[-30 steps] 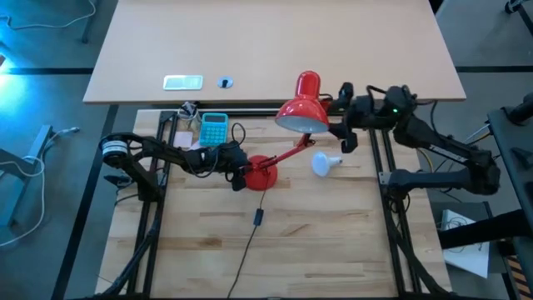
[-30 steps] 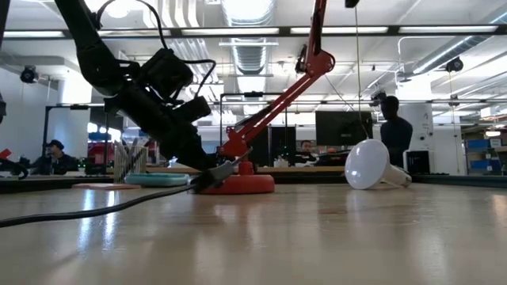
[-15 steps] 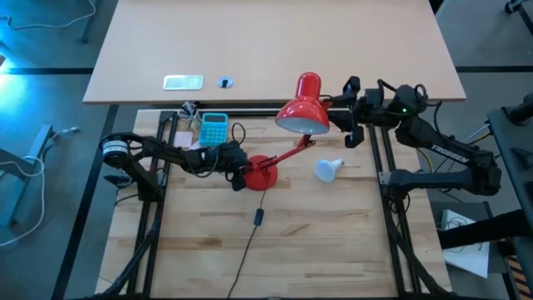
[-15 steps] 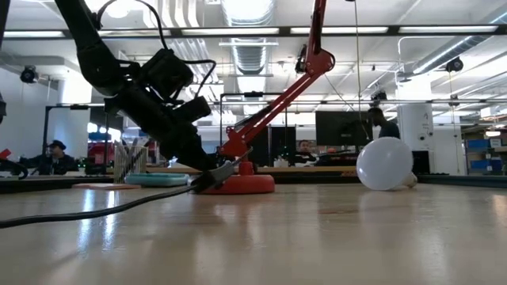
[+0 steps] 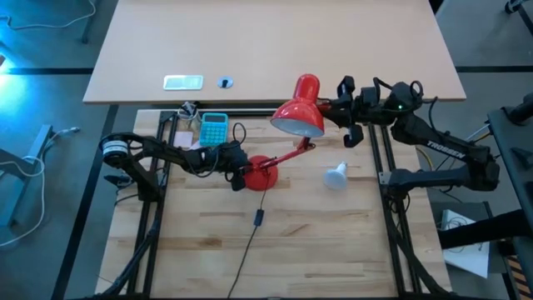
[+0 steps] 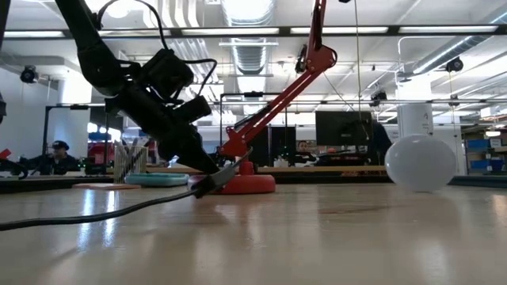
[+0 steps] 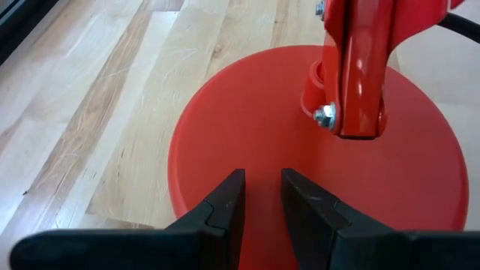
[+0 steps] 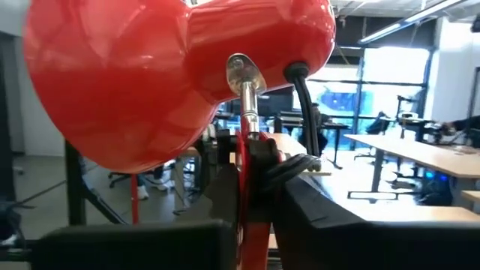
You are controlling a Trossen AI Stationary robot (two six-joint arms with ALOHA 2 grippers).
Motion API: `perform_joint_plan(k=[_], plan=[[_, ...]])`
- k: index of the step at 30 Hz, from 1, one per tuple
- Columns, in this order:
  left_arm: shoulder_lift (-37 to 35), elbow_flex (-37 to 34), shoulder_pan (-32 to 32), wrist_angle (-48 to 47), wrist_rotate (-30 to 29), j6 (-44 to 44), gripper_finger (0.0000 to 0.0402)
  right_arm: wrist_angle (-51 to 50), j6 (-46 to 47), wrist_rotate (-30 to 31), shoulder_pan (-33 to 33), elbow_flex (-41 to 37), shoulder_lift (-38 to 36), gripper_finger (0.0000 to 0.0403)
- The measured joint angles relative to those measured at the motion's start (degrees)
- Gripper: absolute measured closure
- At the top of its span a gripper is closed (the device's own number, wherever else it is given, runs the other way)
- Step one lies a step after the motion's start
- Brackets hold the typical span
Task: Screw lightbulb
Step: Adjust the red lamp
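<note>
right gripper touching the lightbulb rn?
Apart. The high view shows the lightbulb lying alone on the table, with bare wood between it and the right gripper, which is up at the lamp shade.

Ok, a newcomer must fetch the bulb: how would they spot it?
Start at the red desk lamp on the wooden table. Beside its round base, toward the right arm, the lightbulb lies alone on bare wood. It is the only white, domed thing there.

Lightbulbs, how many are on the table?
1. The lightbulb lies loose on the wooden table, right of the red lamp's base and below its shade. No other shows.
</note>
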Motion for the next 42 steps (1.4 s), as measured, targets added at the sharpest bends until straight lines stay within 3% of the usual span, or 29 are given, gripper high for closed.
perform_joint_plan(k=[23,42], plan=[[0.0,-0.09,0.02,1.81,0.02,-0.9,0.0322,7.78,2.8,0.12,0.35,0.78,10.58,0.0363],[0.24,2.73,0.11,1.9,-1.26,-3.43,0.0322,23.38,5.05,0.37,1.44,0.96,22.98,0.0362]])
